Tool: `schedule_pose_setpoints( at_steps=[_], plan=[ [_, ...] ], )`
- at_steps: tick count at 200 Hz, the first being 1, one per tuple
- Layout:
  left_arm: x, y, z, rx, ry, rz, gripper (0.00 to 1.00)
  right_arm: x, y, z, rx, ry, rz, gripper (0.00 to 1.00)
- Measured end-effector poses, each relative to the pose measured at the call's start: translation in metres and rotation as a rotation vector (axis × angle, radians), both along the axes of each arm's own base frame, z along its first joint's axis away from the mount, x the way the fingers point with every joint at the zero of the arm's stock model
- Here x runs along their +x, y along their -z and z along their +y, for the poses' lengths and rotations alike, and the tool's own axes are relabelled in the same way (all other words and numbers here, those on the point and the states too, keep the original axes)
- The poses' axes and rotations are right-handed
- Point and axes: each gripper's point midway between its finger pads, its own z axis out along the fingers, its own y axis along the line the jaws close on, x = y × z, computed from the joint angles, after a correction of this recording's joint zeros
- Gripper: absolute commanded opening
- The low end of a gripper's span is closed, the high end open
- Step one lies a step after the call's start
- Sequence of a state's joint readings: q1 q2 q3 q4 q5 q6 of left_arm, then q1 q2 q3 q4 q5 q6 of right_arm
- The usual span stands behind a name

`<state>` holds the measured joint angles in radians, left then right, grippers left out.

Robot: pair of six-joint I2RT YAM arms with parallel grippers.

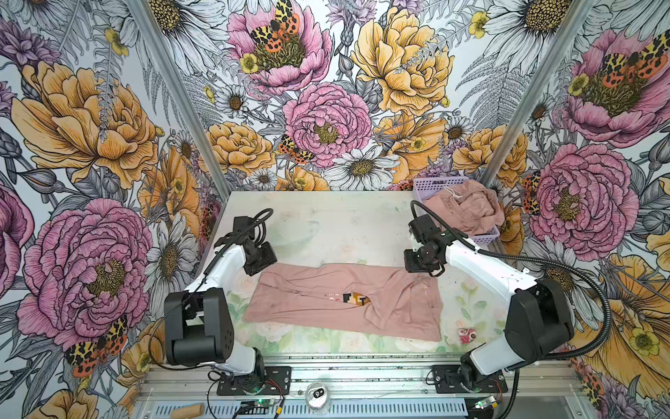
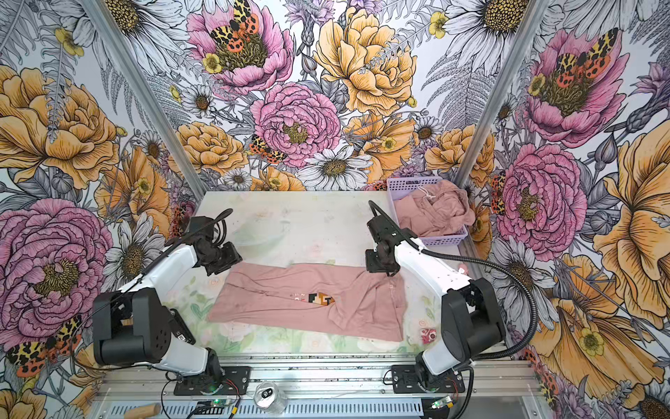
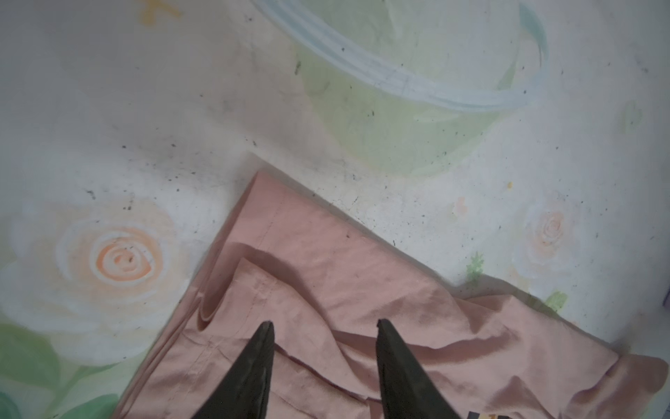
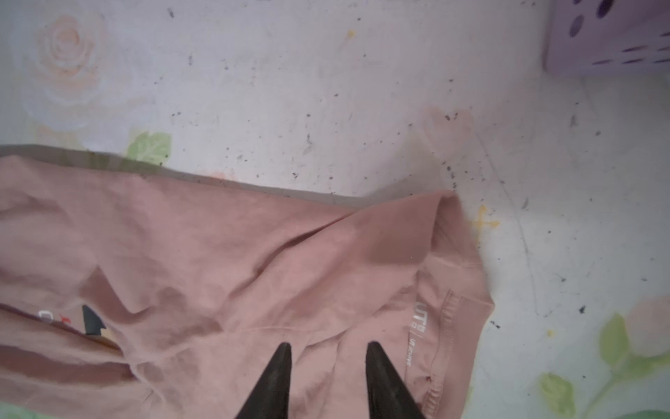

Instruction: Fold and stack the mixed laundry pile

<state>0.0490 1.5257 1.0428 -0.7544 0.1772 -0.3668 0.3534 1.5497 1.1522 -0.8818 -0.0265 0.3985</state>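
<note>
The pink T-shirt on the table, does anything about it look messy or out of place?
Yes. The T-shirt lies as a long band, but its folded flaps gape in the middle, baring the pixel print, and the end by the right gripper is bunched and creased.

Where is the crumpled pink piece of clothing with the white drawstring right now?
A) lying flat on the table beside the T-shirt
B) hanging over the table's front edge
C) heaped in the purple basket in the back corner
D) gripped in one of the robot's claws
C: in both top views the drawstring garment is bunched up inside the lilac basket, while only the T-shirt lies spread on the table.
</note>
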Motion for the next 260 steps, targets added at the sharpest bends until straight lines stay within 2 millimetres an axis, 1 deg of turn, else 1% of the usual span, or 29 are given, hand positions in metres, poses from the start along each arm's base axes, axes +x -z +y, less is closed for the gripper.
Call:
schedule_pose_setpoints(
  at_steps=[20, 36, 74, 90, 101, 119, 140, 163, 211, 236, 260],
  plan=[
    [0.003, 0.019, -0.020, -0.004, 0.053, 0.051, 0.35, 0.010, 0.010, -0.015, -0.003, 0.052, 0.010, 0.38],
    [0.002, 0.034, -0.030, -0.010, 0.070, 0.094, 0.32, 0.015, 0.018, -0.019, -0.003, 0.070, 0.016, 0.38],
    [0.005, 0.056, -0.032, -0.012, 0.064, 0.141, 0.27, 0.021, 0.041, -0.020, -0.018, 0.082, 0.045, 0.38],
    [0.009, 0.063, -0.031, -0.012, 0.062, 0.153, 0.25, 0.024, 0.047, -0.023, -0.038, 0.091, 0.046, 0.35],
    [0.012, 0.068, -0.030, -0.012, 0.060, 0.161, 0.24, 0.027, 0.050, -0.027, -0.053, 0.099, 0.041, 0.29],
    [0.018, 0.067, -0.027, -0.010, 0.051, 0.145, 0.23, 0.031, 0.052, -0.033, -0.075, 0.121, 0.030, 0.13],
    [0.022, 0.069, -0.024, -0.012, 0.041, 0.147, 0.21, 0.037, 0.052, -0.041, -0.095, 0.137, 0.007, 0.00],
    [0.024, 0.070, -0.021, -0.019, 0.030, 0.148, 0.18, 0.043, 0.055, -0.049, -0.119, 0.148, -0.005, 0.00],
    [0.027, 0.070, -0.017, -0.037, 0.010, 0.146, 0.16, 0.050, 0.063, -0.064, -0.167, 0.154, 0.001, 0.00],
    [0.029, 0.071, -0.015, -0.048, -0.002, 0.143, 0.15, 0.065, 0.063, -0.067, -0.182, 0.154, -0.012, 0.00],
    [0.031, 0.071, -0.013, -0.053, -0.009, 0.138, 0.15, 0.082, 0.060, -0.064, -0.179, 0.151, -0.031, 0.00]
  ],
)
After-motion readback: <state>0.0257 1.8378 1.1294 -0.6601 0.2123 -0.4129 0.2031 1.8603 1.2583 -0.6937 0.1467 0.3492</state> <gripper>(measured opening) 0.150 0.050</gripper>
